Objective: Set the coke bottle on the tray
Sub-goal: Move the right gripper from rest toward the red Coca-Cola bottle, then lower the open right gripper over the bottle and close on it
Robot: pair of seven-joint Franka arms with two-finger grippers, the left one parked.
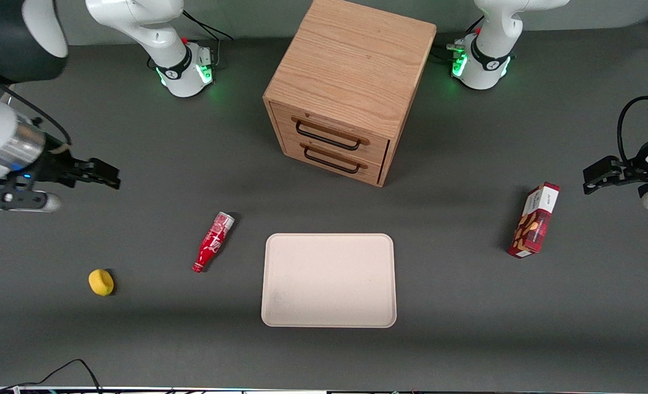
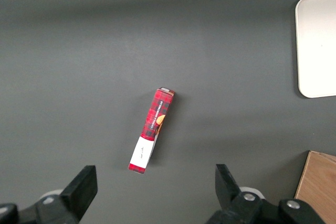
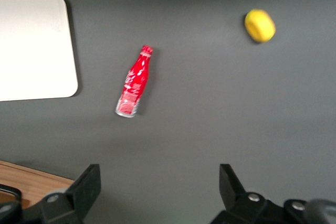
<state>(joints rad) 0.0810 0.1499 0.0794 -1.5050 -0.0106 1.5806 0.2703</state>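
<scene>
The coke bottle (image 1: 212, 242) lies on its side on the dark table beside the tray, its red cap pointing toward the front camera and its silver base away from it. It also shows in the right wrist view (image 3: 134, 82). The cream-beige tray (image 1: 329, 280) lies flat with nothing on it, nearer the front camera than the wooden box; its corner shows in the right wrist view (image 3: 31, 45). My right gripper (image 1: 102, 176) is open and holds nothing. It hovers above the table at the working arm's end, farther from the front camera than the bottle and apart from it; its fingers (image 3: 86, 184) stand wide apart.
A wooden two-drawer box (image 1: 345, 87) stands farther from the front camera than the tray. A small yellow object (image 1: 101, 282) lies beside the bottle toward the working arm's end. A red-and-white snack box (image 1: 534, 220) lies toward the parked arm's end.
</scene>
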